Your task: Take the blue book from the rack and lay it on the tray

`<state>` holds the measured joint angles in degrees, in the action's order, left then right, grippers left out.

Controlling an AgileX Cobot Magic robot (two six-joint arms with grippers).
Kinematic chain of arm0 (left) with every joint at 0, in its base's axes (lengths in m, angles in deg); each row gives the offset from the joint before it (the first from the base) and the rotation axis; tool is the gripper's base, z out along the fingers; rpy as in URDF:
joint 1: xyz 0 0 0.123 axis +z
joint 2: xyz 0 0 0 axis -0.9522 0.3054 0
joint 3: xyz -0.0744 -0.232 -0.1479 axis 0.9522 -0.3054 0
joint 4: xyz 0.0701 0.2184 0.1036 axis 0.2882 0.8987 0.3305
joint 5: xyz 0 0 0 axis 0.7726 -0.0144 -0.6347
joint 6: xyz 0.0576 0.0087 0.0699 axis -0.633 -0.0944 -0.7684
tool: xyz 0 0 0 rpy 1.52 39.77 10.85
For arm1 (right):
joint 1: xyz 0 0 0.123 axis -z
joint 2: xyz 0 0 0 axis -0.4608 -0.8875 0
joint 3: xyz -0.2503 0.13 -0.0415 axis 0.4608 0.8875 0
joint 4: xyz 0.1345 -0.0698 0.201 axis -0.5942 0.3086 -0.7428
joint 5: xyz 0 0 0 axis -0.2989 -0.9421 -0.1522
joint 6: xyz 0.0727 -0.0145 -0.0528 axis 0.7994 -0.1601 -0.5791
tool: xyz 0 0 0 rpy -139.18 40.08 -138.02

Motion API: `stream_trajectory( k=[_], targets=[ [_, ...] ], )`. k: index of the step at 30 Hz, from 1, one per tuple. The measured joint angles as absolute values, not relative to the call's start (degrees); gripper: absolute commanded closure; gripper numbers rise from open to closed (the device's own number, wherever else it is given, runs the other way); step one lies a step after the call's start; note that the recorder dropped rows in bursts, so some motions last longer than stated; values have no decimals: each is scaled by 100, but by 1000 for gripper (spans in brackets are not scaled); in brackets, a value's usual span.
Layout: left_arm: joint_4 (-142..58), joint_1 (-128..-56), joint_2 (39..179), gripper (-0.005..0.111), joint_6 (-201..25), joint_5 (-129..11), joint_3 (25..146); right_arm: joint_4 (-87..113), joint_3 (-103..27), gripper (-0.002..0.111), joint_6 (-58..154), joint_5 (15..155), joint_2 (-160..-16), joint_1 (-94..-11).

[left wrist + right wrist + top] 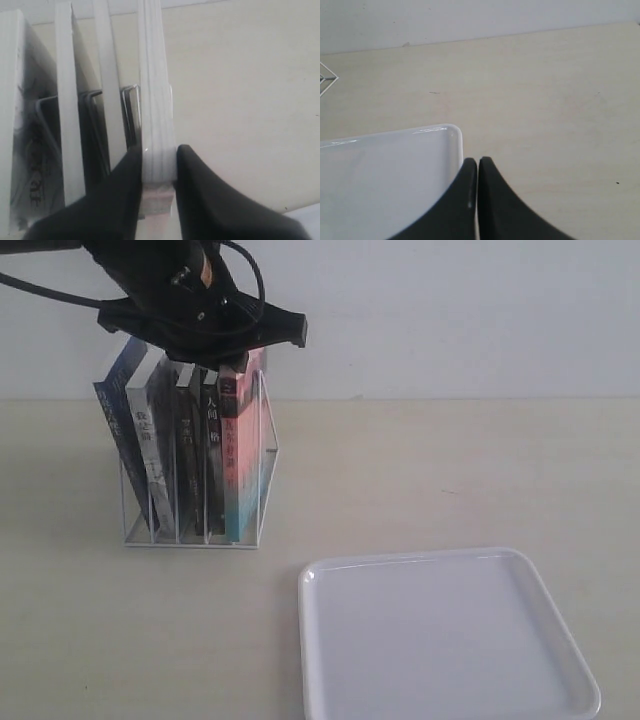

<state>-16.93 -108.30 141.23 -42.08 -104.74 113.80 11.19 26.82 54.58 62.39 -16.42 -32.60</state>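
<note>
Toward the rear left corner of the desk stands the rack, with five books upright in its slots. At the end nearest the desk's left edge the blue book sits in its slot, leaning a little toward that edge, with no finger on it. At the rack's opposite end, the left gripper is above the pink-and-teal-spined book, its two black fingers pressed against either side of that book's top edge, grasping it. One white-spined and two black-spined books stand between the ends. Close to the front edge, right of the desk's middle and well apart from the rack, lies the tray, with nothing on it. Out of the exterior view the right gripper hangs with its fingers pressed together, clenched on nothing
</note>
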Motion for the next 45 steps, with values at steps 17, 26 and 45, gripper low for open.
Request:
stream_trajectory(
  k=[17, 26, 45],
  targets=[
    [-1670, -10830, 14104, 102, -4183, -10440, 11380, 1119, 2682, 108, 5458, 6239, -1642, -3260],
    [-1735, -10830, 14150, 102, -4252, -10581, 11390, 1119, 2682, 108, 5458, 6239, -1642, -3260],
    [-1815, -10830, 14072, 102, -4410, -10315, 10963, 1119, 2682, 108, 5458, 6239, -1642, -3260]
  ],
)
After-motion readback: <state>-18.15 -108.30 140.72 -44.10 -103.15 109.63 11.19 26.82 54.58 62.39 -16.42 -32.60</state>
